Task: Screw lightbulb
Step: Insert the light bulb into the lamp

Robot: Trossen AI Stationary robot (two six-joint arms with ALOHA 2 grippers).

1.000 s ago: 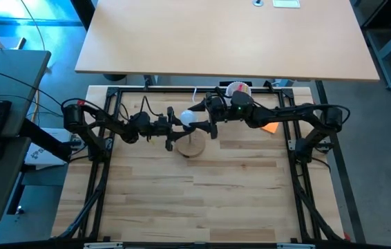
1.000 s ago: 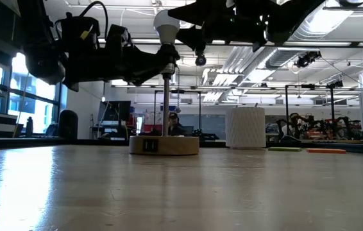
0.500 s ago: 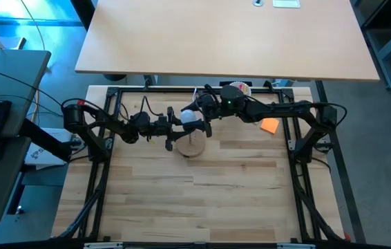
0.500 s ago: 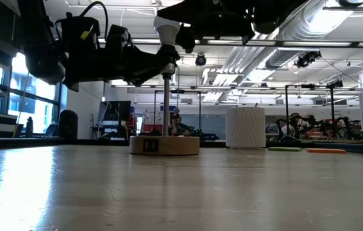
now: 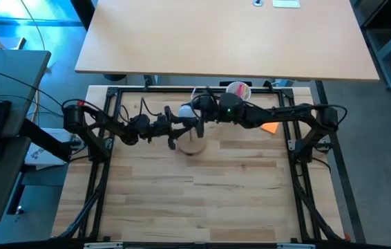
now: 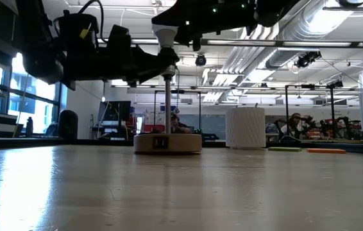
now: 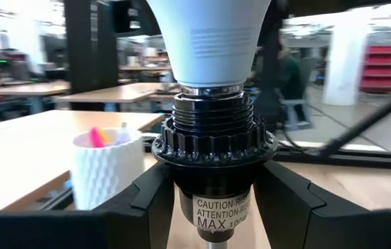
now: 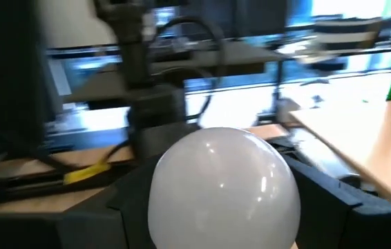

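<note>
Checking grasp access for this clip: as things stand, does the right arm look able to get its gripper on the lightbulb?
Probably yes. The right gripper already flanks the lightbulb from the side, nothing between them. The left gripper clamps the black socket lower down, leaving the bulb's dome free.

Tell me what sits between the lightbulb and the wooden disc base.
In the low view, the black socket, flanked by the left gripper, sits under the lightbulb; below it a thin metal post runs down to the wooden disc base.

One lightbulb, one socket stand, one ribbed cup, two claws.
</note>
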